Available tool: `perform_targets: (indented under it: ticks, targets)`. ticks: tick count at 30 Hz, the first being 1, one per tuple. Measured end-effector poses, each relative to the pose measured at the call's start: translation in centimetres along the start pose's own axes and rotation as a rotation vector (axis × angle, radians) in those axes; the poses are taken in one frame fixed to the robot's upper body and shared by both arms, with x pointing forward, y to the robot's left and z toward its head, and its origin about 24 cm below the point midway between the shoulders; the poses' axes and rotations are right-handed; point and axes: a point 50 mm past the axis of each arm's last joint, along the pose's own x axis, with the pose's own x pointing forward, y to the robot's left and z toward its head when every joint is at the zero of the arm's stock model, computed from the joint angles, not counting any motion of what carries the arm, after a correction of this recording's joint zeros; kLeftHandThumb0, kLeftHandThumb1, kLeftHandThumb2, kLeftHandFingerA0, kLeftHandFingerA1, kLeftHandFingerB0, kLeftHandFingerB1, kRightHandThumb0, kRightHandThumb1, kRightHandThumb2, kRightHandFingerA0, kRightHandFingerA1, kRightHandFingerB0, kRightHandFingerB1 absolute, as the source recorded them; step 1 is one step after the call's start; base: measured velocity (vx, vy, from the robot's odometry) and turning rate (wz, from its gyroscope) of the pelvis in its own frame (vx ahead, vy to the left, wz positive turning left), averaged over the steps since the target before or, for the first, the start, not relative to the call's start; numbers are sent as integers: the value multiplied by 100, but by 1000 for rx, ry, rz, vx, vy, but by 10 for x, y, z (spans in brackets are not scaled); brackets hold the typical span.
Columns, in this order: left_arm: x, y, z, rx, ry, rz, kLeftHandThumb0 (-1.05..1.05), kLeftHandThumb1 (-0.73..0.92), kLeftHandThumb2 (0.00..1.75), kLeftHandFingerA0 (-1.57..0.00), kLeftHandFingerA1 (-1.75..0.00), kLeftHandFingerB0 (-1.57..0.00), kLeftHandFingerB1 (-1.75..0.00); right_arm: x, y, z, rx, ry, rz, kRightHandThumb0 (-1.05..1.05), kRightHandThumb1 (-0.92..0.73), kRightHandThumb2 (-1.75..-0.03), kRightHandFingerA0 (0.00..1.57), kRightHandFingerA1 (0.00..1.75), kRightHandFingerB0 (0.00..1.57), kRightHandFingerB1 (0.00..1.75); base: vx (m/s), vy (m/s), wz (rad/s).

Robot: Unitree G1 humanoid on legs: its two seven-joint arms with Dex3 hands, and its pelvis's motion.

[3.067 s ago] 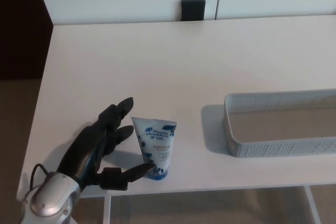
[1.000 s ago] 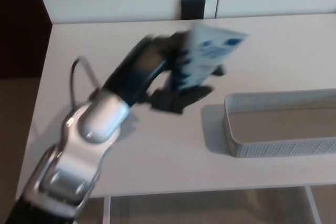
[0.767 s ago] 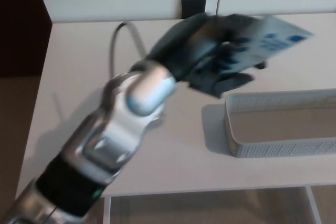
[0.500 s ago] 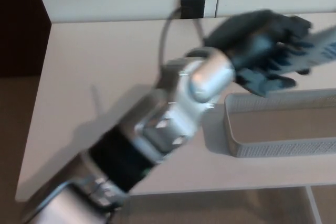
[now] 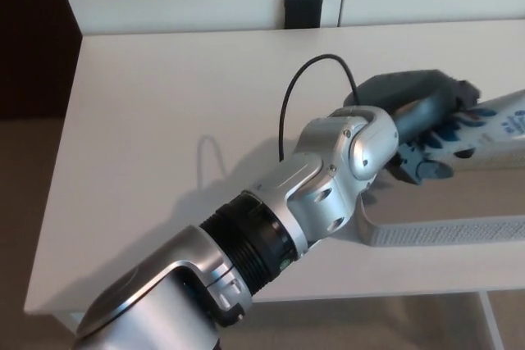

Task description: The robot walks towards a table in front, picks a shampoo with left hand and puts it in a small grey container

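Note:
My left arm reaches across the white table (image 5: 164, 96) from the lower left. Its black left hand (image 5: 426, 125) is shut on the white and blue shampoo tube (image 5: 496, 129), which lies nearly flat and points right. Hand and tube hover over the inside of the small grey mesh container (image 5: 443, 234) at the right. My arm hides the container's left end; only its near wall and part of its floor show. The right hand is out of the picture.
A black cable (image 5: 308, 88) loops up from my left wrist. A small black box (image 5: 302, 11) sits at the table's far edge against the white wall. The table's near edge runs along the bottom, with floor below.
My left hand took the shampoo tube from the table's front left, lifted it and swept it right. In the last half second it came down lower over the grey container.

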Motion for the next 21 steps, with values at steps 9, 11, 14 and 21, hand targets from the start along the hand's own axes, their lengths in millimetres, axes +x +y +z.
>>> perform_targets:
  ticks: [9,11,14,21]
  targets:
    - [0,-4,-9,-10,28,11,-9,70,64,-78,-159,-73,-123,3,8,8,-40,-17,19,-33,-63,-57,73,51,62,44,0,0,0]
    - [0,-5,-10,-13,31,13,-13,68,67,-79,-150,-81,-97,3,9,9,-49,-18,22,-32,-61,-58,76,53,63,45,0,0,0]
    - [-1,-10,-13,-24,41,12,-13,68,67,-79,-150,-81,-97,4,10,10,-69,-19,27,-32,-61,-58,76,53,63,45,0,0,0]
    - [-2,-10,-12,-28,30,11,-84,40,75,-8,-26,0,-13,6,9,21,-97,-48,27,-31,-64,-59,77,54,64,46,0,0,0]
